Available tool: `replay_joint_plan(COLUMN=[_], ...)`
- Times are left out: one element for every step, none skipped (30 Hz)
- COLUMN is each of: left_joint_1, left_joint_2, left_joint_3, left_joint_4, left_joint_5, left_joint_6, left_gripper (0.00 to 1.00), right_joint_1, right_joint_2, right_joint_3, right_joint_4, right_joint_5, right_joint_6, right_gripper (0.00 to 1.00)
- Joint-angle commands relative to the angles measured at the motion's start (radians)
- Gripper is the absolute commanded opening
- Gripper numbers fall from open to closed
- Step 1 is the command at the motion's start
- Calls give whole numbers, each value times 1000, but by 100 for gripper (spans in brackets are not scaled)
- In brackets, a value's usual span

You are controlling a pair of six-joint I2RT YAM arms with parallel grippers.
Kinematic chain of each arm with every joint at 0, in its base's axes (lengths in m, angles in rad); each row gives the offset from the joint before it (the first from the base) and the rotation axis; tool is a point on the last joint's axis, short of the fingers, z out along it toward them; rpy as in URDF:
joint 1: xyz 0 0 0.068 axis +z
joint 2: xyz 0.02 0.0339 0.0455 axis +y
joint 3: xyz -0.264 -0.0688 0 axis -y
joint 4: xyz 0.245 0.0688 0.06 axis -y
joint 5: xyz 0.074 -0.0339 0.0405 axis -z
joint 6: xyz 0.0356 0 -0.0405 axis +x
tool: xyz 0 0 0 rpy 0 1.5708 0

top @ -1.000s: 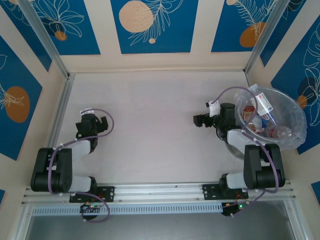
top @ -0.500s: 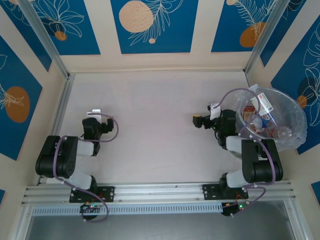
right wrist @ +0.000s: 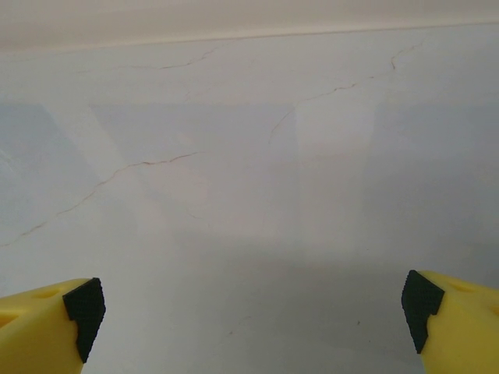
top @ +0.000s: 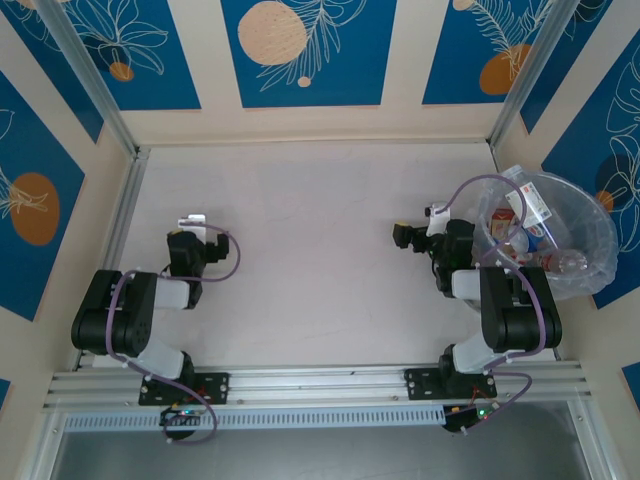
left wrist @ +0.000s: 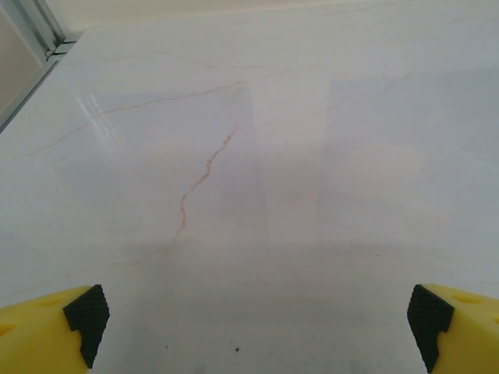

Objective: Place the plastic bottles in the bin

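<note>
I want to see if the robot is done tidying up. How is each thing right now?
left gripper: open, holding nothing, above the table.
right gripper: open, holding nothing, to the left of the bin.
plastic bottles: piled inside the bin.
bin: upright at the table's right edge, with bottles in it.
</note>
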Motion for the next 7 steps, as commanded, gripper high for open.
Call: replay_joint_plan(left_joint_1=[-5,-5,-4,-4,-5,-4,-4], left_joint_2=[-2,-2,-2,-3,-5,-5,-5], left_joint_3=[31,31,31,29,25,24,25], left_joint_4=[-4,-3,-5,-3,1,4,4], left_joint_5=[39,39,39,38,40,42,42], left_joint_6=[23,23,22,23,24,24,24], left_gripper=[100,100,100,100,100,100,100], right_joint_1=[-3,-3,-3,-3,-3,-3,-1], right_joint_2=[8,10,9,9,10,8,8], right_joint_3=[6,6,6,6,7,7,6], right_joint_4=[9,11,10,9,9,9,9], right_joint_5=[19,19,19,19,21,22,23], right_joint_6=[16,16,16,16,16,15,14], right_gripper=[99,99,99,99,99,99,99])
